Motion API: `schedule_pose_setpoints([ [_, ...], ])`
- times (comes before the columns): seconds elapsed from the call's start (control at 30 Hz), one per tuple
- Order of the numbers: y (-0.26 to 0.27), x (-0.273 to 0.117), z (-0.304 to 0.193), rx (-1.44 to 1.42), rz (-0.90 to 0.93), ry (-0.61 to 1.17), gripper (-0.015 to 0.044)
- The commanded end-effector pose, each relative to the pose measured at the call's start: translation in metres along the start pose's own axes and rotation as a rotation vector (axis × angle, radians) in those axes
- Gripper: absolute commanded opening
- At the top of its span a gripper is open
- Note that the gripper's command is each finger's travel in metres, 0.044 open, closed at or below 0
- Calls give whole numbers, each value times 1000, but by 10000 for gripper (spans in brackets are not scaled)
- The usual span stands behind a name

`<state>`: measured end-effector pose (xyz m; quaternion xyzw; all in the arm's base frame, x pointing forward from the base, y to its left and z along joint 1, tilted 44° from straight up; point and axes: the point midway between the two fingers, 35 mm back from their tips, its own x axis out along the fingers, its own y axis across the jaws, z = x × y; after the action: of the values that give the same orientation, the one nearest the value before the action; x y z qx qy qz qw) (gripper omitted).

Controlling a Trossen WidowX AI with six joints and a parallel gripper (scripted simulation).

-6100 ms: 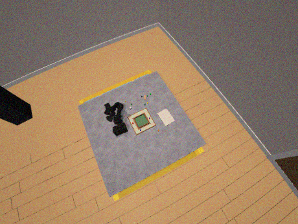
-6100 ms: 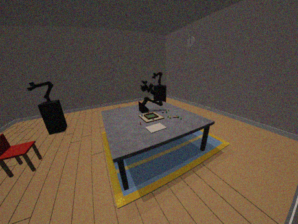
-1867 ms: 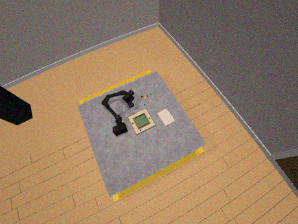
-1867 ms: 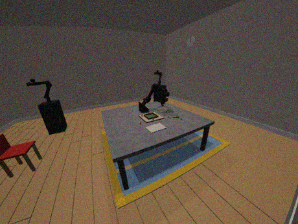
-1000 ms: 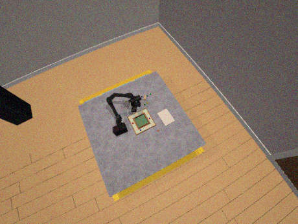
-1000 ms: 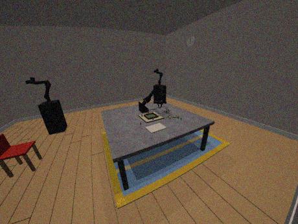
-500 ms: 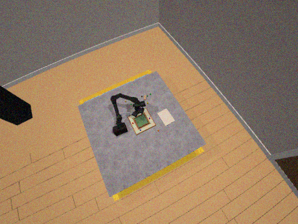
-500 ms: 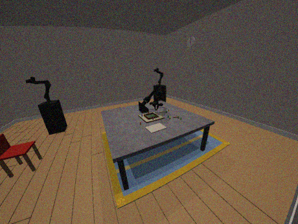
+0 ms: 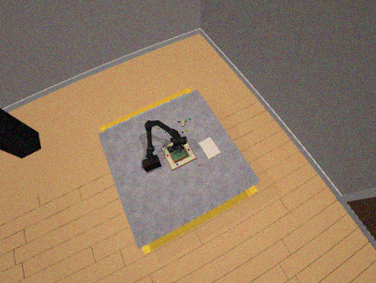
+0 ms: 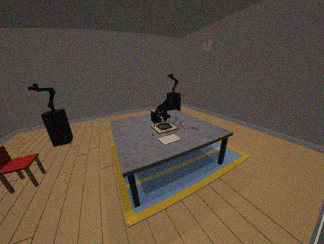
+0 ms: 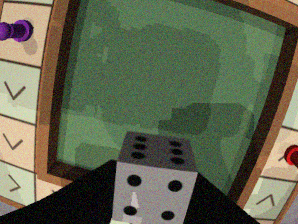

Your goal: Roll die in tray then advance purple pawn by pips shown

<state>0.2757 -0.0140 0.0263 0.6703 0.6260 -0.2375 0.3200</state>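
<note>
1. The end effector (image 9: 176,148) (image 11: 152,176) is pinching the die (image 11: 155,187) between its two fingers, one on each side face; the six-pip face and a four-pip face show in the wrist view.
2. Ahead of and beneath the end effector lies the tray (image 9: 179,154) (image 10: 165,126) (image 11: 54,100), its green floor framed by a dark inner wall, at the middle of the board on the desk (image 10: 141,148).
3. The purple pawn (image 11: 19,31) stands off to the left and ahead of the end effector, on a track square outside the tray; a red pawn (image 11: 291,156) stands to the right.
4. The die looks light, stiff and hard to damage. Its flat, parallel sides suit the present grip; once freed it should tumble readily, so a low release well inside the walls seems wise.
5. The pips facing the camera now are no throw; the count must be read after the die settles.
6. The pawn is probably light and rigid, but narrow and easily tipped. Best take it gently by the slim neck below the head, from above, keeping the fingers away from other pawns.
</note>
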Motion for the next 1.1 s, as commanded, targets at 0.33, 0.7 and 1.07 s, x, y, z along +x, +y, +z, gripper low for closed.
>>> schedule_pose_setpoints([
  [0.33,-12,10,13,100,-84,-164,0],
  [0.7,-18,17,15,101,-140,-520,0],
  [1.07,-18,18,14,91,-43,-840,0],
])
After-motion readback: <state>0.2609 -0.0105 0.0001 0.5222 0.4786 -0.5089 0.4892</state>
